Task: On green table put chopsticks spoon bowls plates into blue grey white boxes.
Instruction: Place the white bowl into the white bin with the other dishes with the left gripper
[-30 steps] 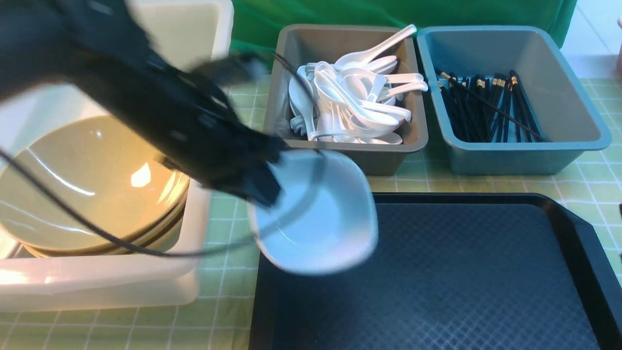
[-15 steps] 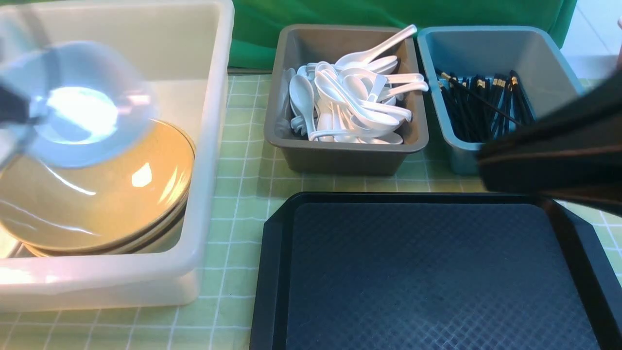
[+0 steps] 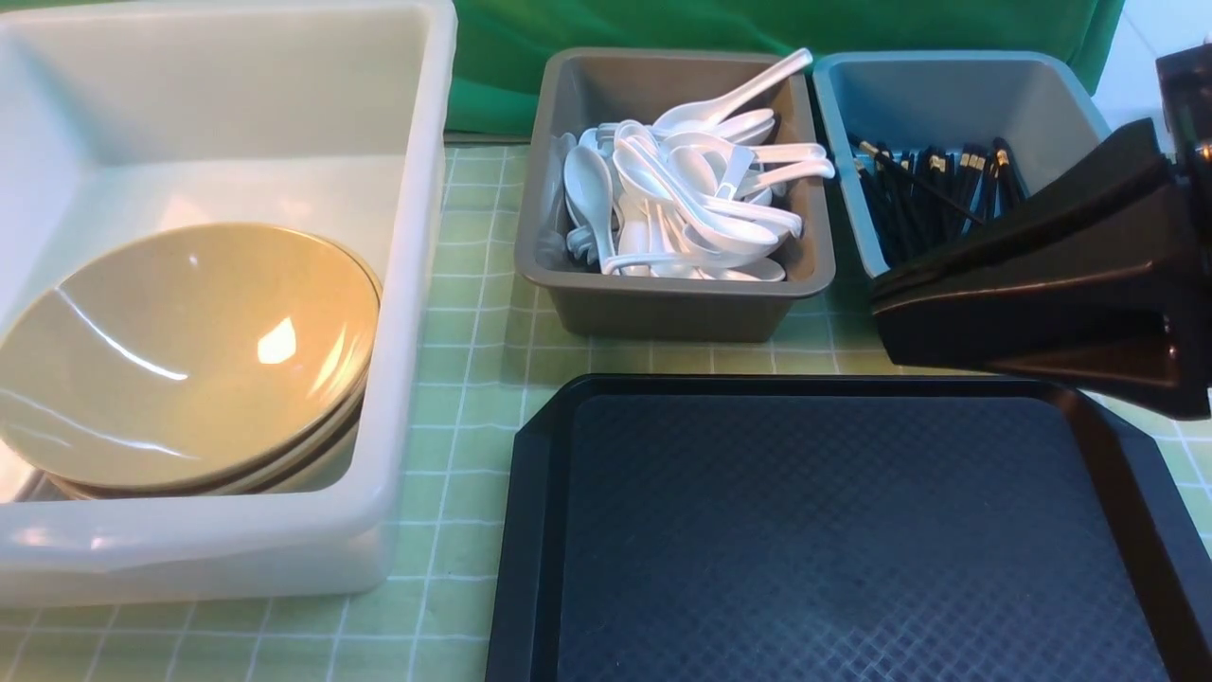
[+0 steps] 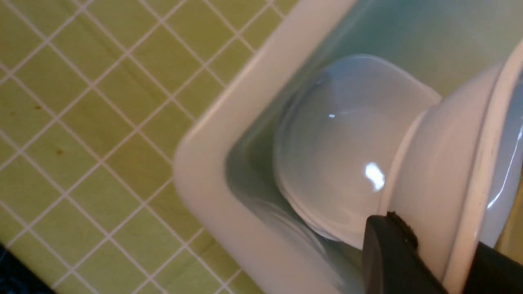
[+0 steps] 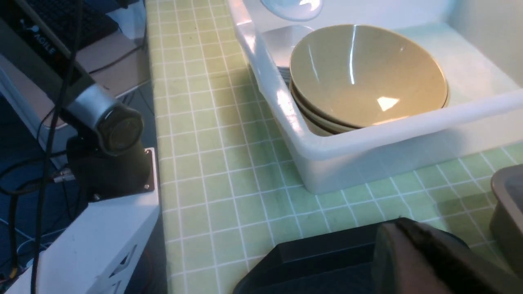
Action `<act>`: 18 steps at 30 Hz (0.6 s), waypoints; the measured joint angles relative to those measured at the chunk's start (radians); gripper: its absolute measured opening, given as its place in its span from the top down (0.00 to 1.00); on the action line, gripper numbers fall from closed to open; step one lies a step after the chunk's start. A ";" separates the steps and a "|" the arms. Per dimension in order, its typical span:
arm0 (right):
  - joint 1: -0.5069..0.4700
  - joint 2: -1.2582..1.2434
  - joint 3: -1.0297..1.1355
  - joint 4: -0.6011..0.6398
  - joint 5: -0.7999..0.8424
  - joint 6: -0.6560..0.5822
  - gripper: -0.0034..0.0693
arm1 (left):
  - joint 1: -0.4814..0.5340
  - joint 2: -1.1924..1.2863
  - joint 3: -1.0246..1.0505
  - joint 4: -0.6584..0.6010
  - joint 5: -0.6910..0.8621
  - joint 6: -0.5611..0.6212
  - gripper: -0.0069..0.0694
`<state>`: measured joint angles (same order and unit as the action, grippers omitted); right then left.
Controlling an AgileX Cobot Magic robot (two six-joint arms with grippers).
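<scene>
Three boxes stand on the green table (image 3: pixel 454 284), one kind of ware in each but the white one.

- White box (image 3: pixel 417 237), left edge of the table: white plates in a corner, and tan bowls (image 3: pixel 189 350) nested in a stack, which saves room and leaves bare floor around them.
- Grey box (image 3: pixel 663 308), toward the middle of the far edge: a heap of white spoons (image 3: pixel 682 189).
- Blue box (image 3: pixel 947 95), far right corner: black chopsticks (image 3: pixel 937 208) laid lengthwise.
- Black tray (image 3: pixel 833 530), near edge: bare.

The left gripper (image 4: pixel 439 261) is out of the front view. Its wrist camera shows it pinching a white plate (image 4: pixel 429 183) by the rim, tilted on edge over a corner of the white box; we cannot tell which corner. We judge that the rim is the only hold a shallow dish offers, and that the corner is chosen because other white plates are stacked there. The plate is not yet released.

The right gripper (image 3: pixel 885 317) hangs over the tray's far right corner, jaws pressed together with nothing between them. We read it as idle, kept clear of the other arm.

Writing: only "AGILE" (image 5: pixel 43 45), pale letters on the dark robot housing off the table's edge. We see no labels on the boxes or the ware.
</scene>
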<state>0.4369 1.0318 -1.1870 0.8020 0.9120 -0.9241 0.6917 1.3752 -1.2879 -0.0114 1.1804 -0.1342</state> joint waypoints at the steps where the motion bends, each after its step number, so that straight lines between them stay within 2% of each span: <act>1: 0.000 0.000 0.000 0.000 0.003 -0.001 0.92 | 0.000 0.008 0.000 0.011 -0.003 -0.014 0.89; 4: 0.000 0.001 0.000 0.000 0.011 -0.008 0.92 | 0.000 0.040 0.000 0.032 -0.013 -0.040 0.89; 18: 0.000 0.001 0.000 0.002 0.014 -0.015 0.92 | 0.000 0.214 0.000 -0.069 -0.037 -0.007 0.89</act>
<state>0.4369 1.0326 -1.1870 0.8039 0.9255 -0.9394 0.6917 1.5893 -1.2879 -0.0802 1.1432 -0.1413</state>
